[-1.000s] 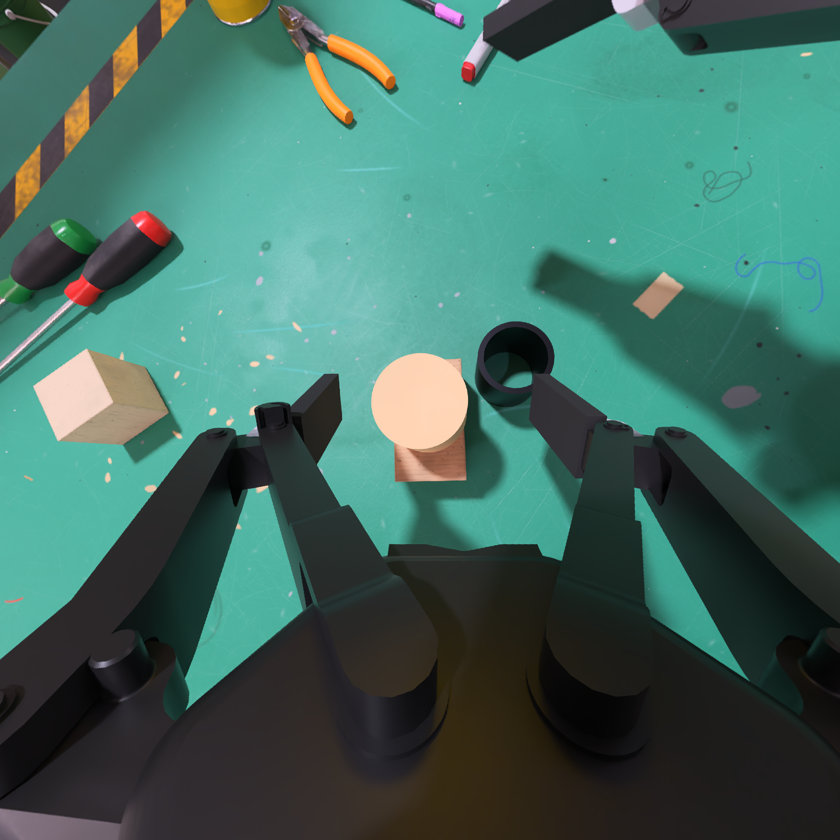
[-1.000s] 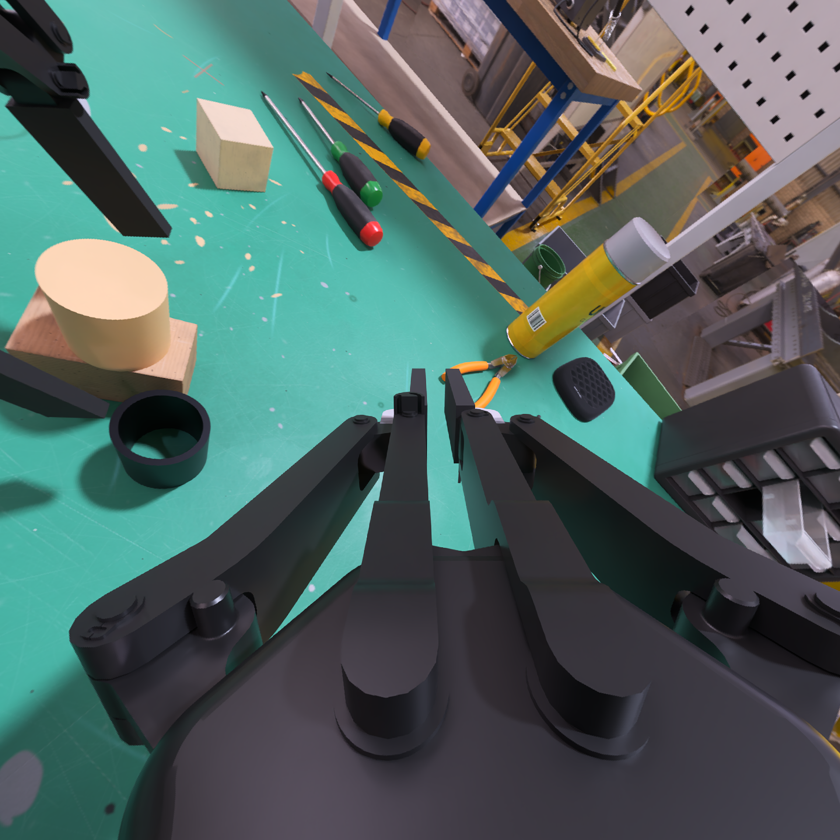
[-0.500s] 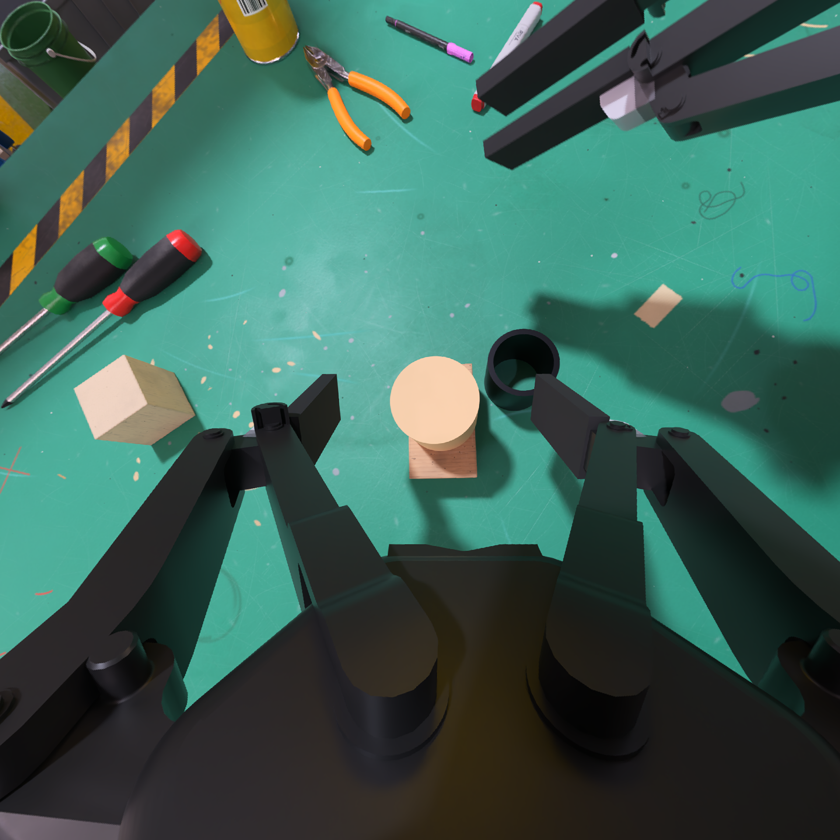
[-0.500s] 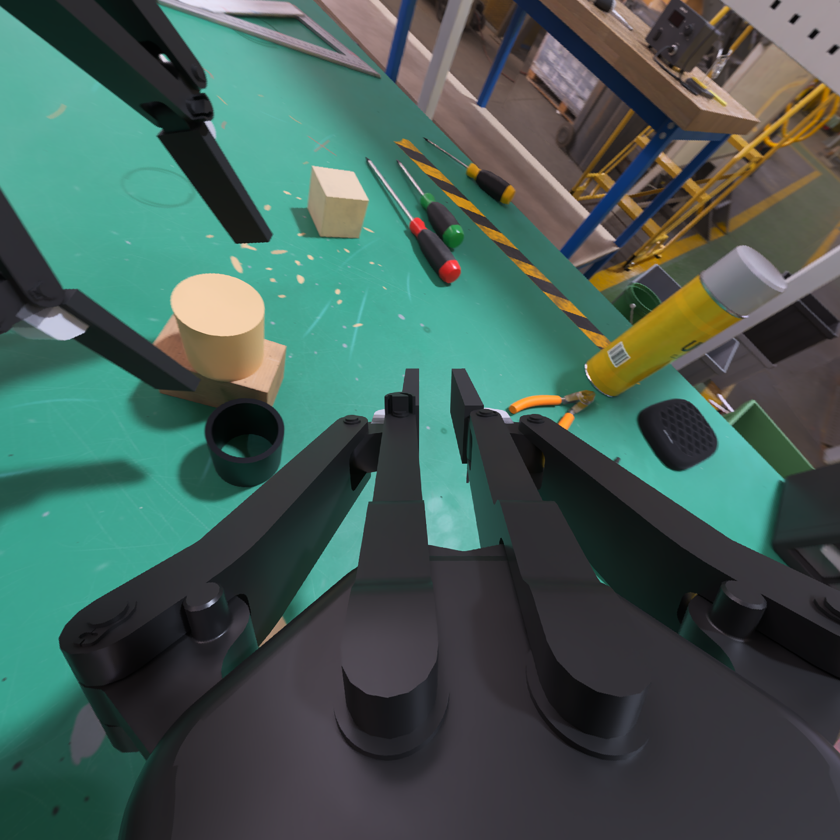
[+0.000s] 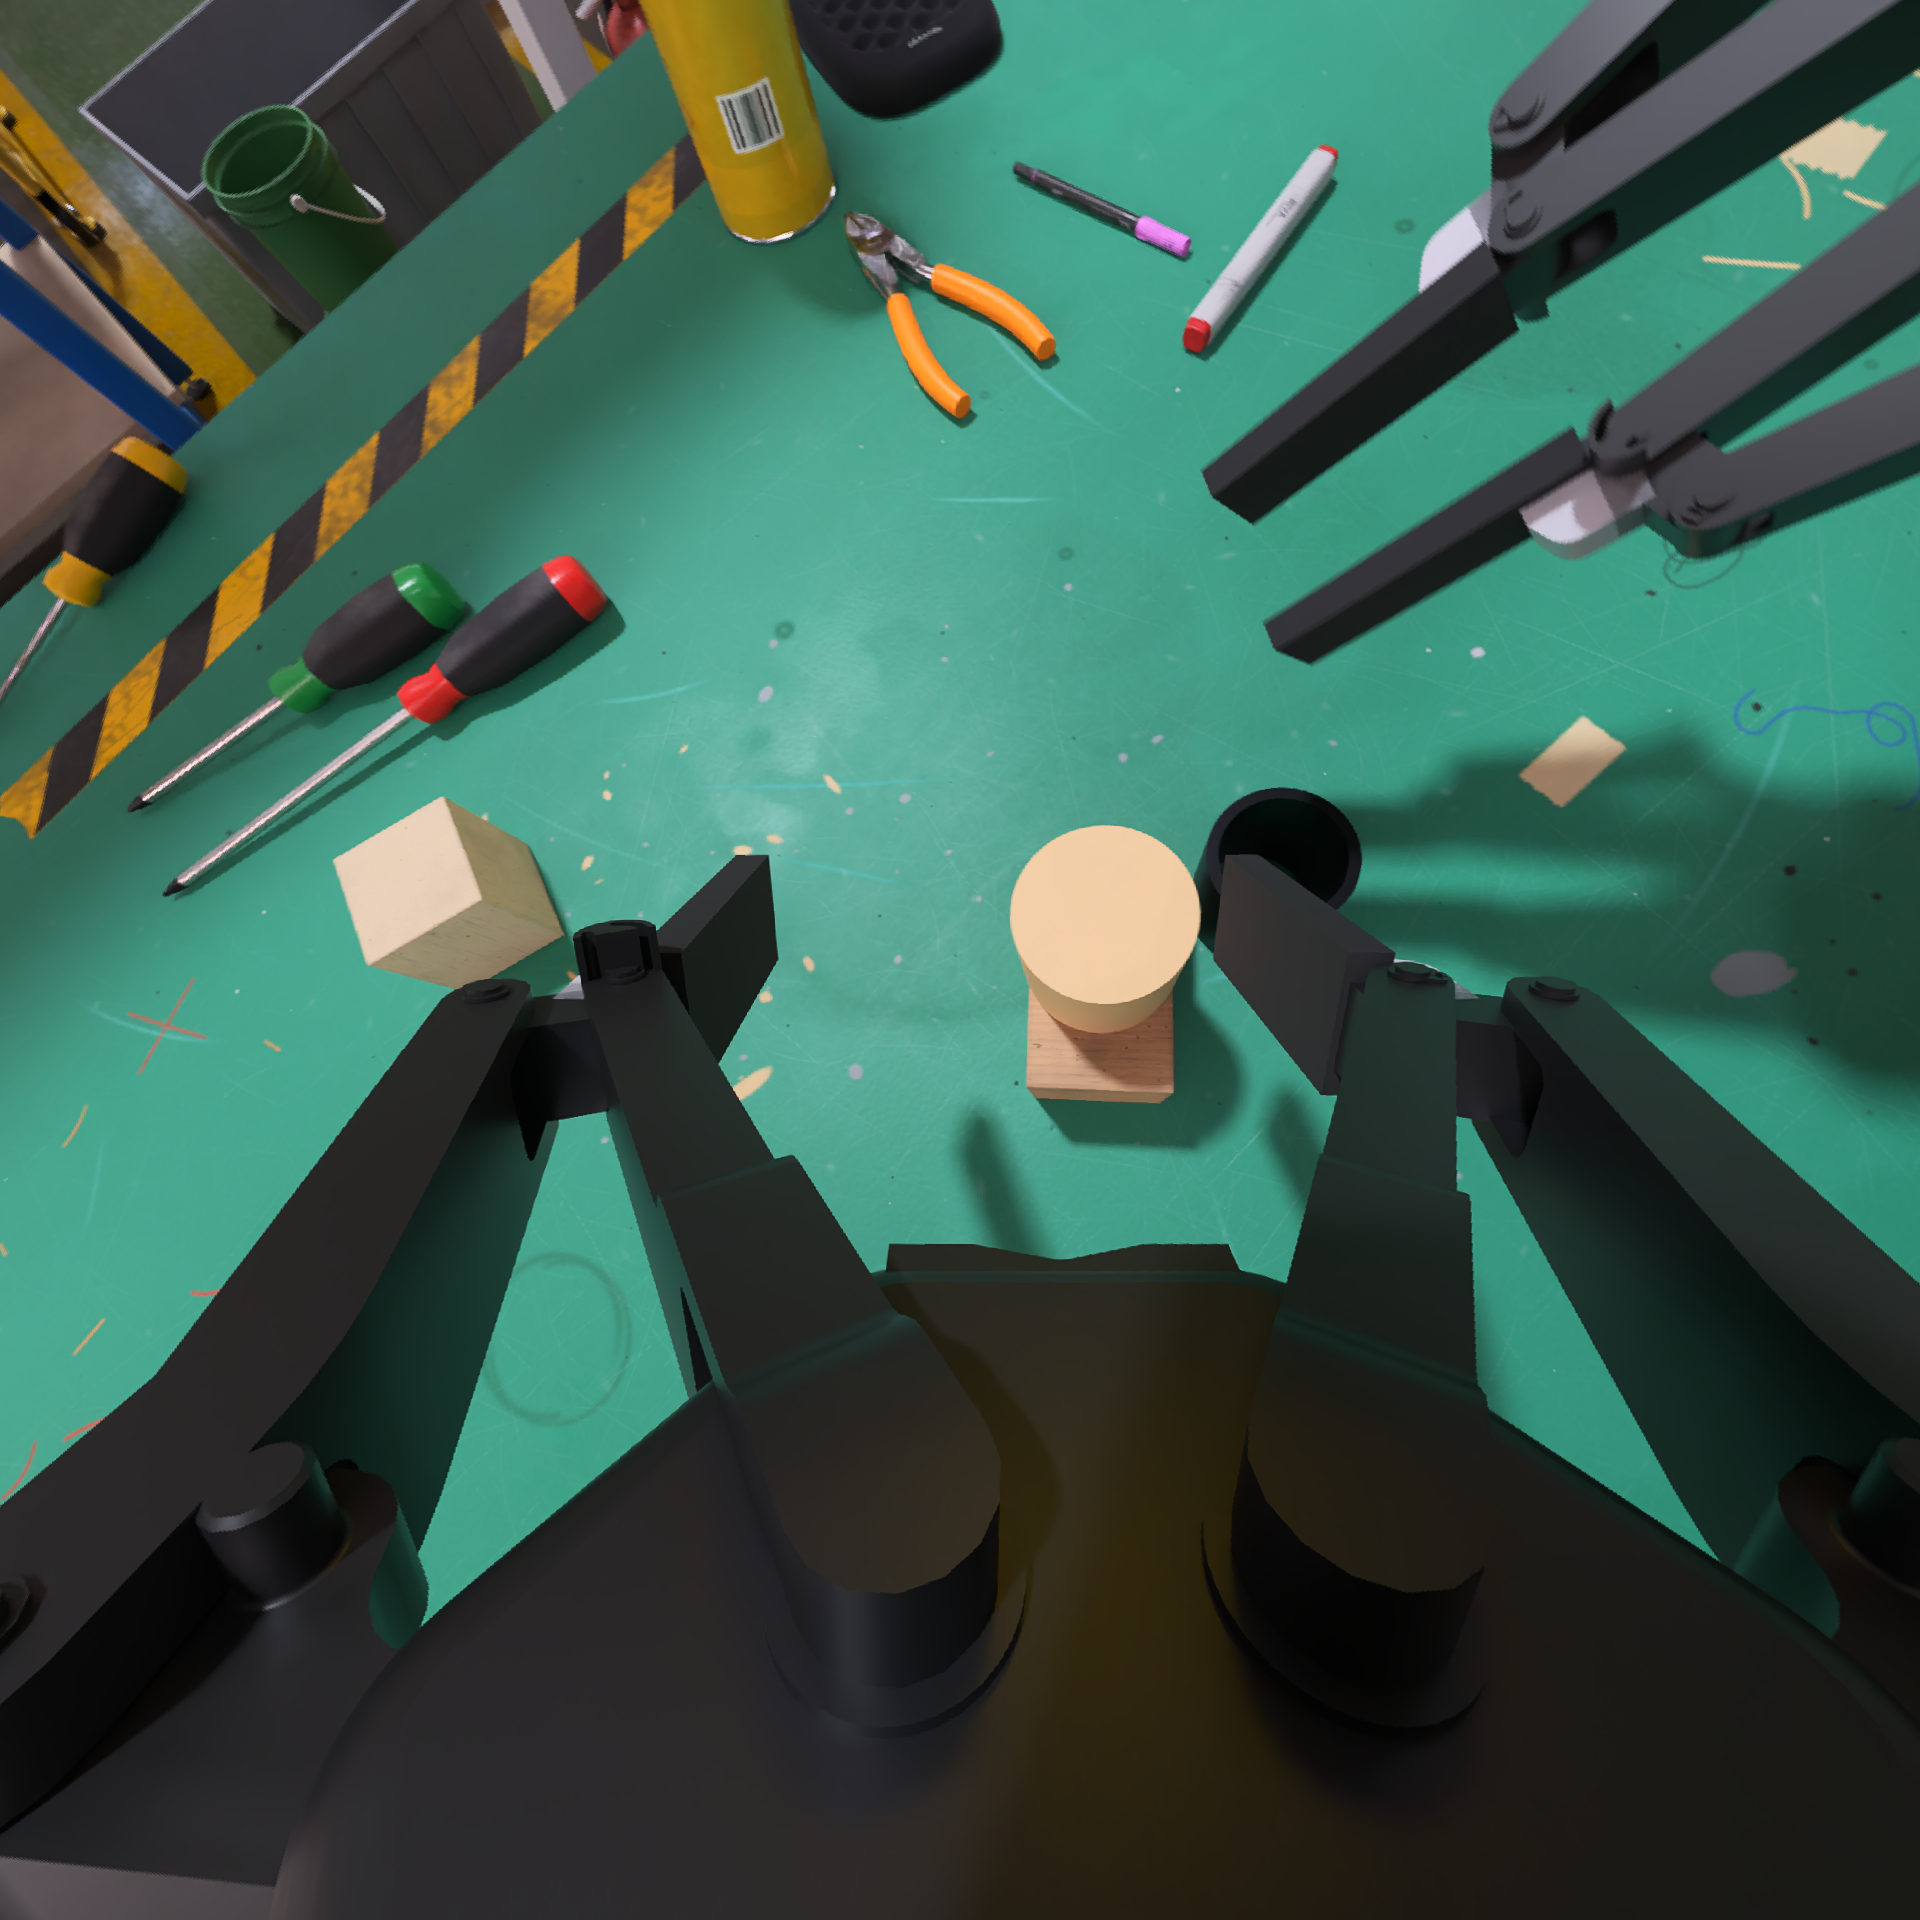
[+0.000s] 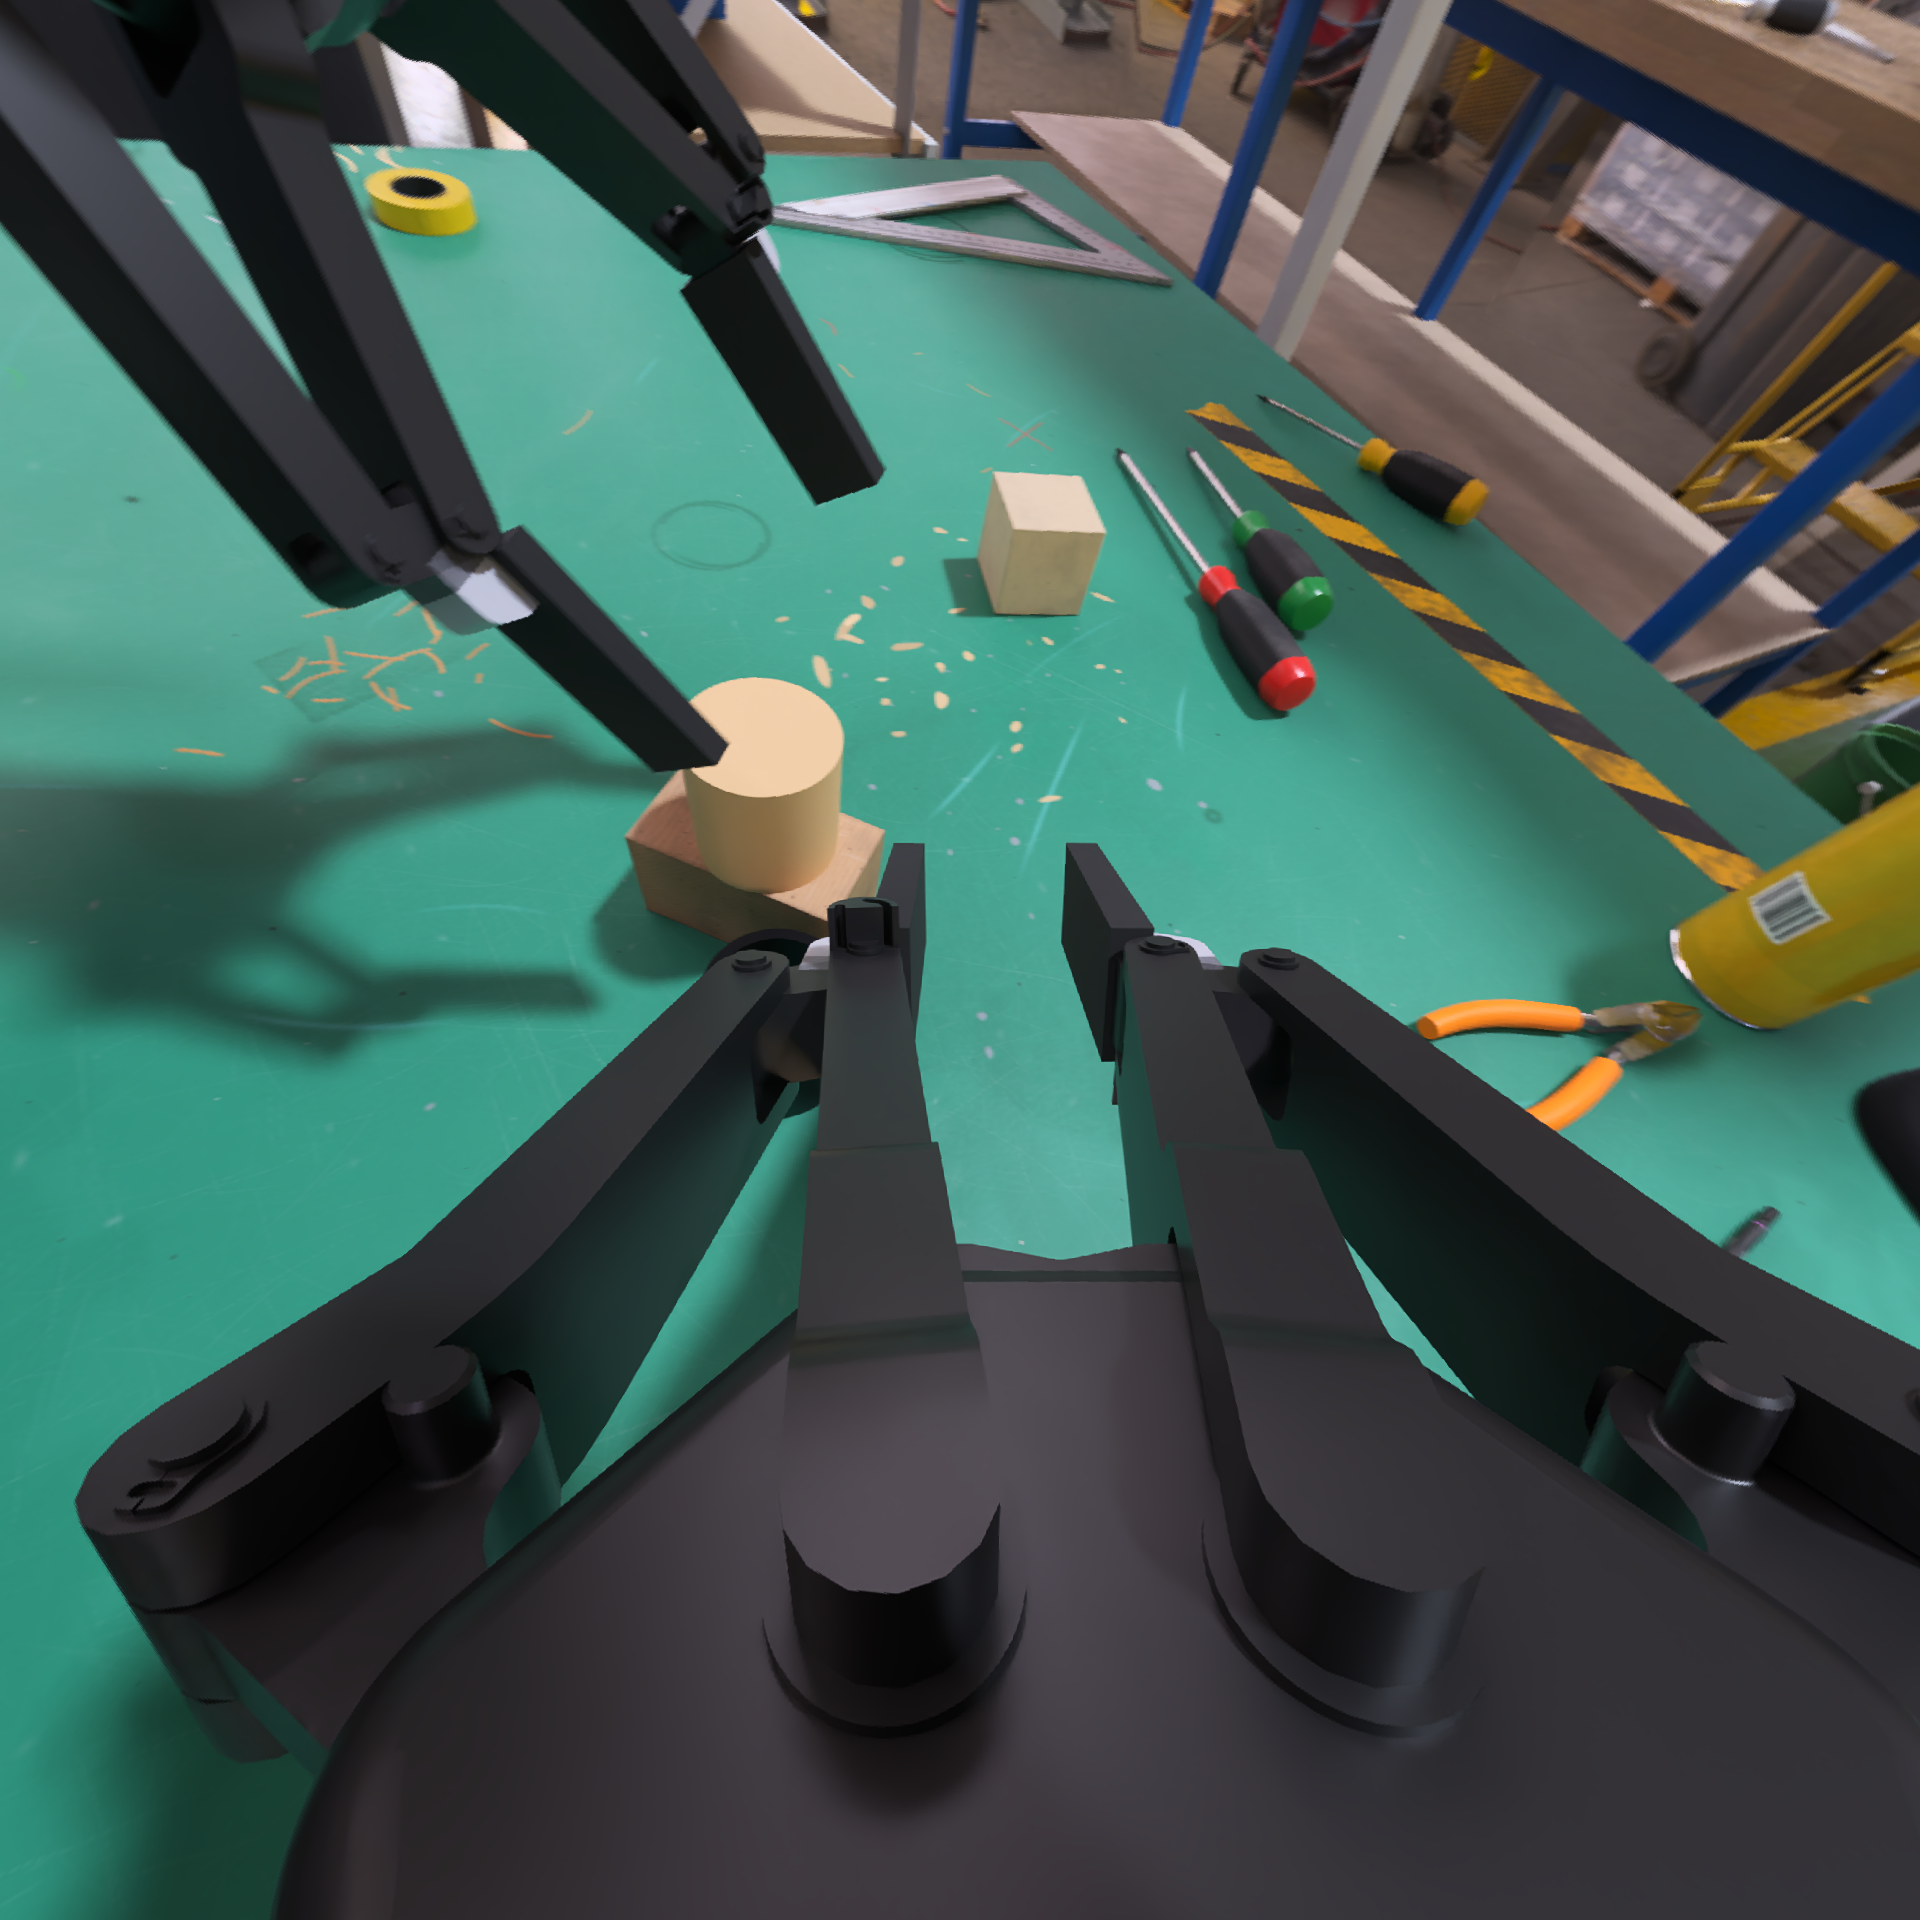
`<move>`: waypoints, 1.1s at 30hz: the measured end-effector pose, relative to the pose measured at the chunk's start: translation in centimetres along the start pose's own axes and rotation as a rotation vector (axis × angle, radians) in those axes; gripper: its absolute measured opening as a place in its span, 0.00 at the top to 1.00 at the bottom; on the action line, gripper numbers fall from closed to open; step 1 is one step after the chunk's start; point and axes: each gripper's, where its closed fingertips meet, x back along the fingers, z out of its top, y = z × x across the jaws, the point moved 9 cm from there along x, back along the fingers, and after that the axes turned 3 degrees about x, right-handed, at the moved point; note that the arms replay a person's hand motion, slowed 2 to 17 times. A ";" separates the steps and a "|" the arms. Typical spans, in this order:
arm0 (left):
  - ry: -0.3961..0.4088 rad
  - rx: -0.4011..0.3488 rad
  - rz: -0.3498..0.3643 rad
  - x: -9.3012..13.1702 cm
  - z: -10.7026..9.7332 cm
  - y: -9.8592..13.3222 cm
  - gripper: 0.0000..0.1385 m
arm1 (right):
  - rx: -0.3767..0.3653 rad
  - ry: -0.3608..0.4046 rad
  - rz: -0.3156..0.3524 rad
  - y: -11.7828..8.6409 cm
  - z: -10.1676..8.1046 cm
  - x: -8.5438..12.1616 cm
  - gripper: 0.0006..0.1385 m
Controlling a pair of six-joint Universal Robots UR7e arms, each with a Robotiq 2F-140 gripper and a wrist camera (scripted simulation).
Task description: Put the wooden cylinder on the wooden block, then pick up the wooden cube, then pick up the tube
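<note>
On the green desk (image 5: 935,582), going left to right in the left wrist view, lay two screwdrivers (image 5: 416,665), then the wooden cube (image 5: 442,894), untouched and resting flat. The left gripper (image 5: 997,935) hung above with its fingers (image 5: 727,914) spread wide and holding nothing. Between them stood the wooden cylinder (image 5: 1103,920), upright on the wooden block (image 5: 1099,1060), so the first step looked done. Just beside the block sat the black tube (image 5: 1288,842), partly hidden behind the left gripper's right-hand finger. Farther right, the right gripper (image 6: 992,904) hovered with its fingers (image 6: 1091,914) parted by a moderate gap, empty.

The risk, as I judged it, lay in the swing towards the cube: a low finger could clip the cylinder and tip it off the block, since it sat toward one edge rather than centred. The tube stood so near the block that a grasp there could nudge the stack. In the right wrist view the tube was hidden behind that gripper's own linkage, so an approach from there would be partly blind.

Against the frames a second earlier, the left wrist camera showed far more desk, so that gripper had risen. Its fingers were already open then. The right gripper had gone from nearly closed to parted. Cylinder, block, cube and tube had not shifted.
</note>
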 end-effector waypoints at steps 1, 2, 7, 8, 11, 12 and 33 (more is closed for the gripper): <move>0.005 0.007 0.004 0.1 0.0 -0.3 0.21 | -0.002 0.004 0.020 -0.1 0.0 -0.1 0.73; 0.011 0.013 0.008 0.2 0.0 -0.5 0.21 | -0.003 0.008 0.039 -0.3 0.0 -0.2 0.72; 0.037 0.048 0.030 0.8 0.0 -1.9 0.21 | -0.012 0.020 0.113 -0.9 0.1 -0.7 0.68; 0.043 0.055 0.035 0.9 0.0 -2.1 0.21 | -0.014 0.022 0.124 -1.1 0.1 -0.8 0.67; 0.058 0.077 0.051 1.2 -0.1 -3.0 0.22 | -0.020 0.021 0.152 -1.5 0.2 -1.1 0.64; 0.062 0.084 0.056 1.3 -0.1 -3.3 0.22 | -0.022 0.019 0.157 -1.6 0.2 -1.2 0.64; 0.128 0.226 0.155 2.6 -1.2 -9.0 0.23 | -0.072 -0.133 0.208 -3.4 0.3 -3.3 0.59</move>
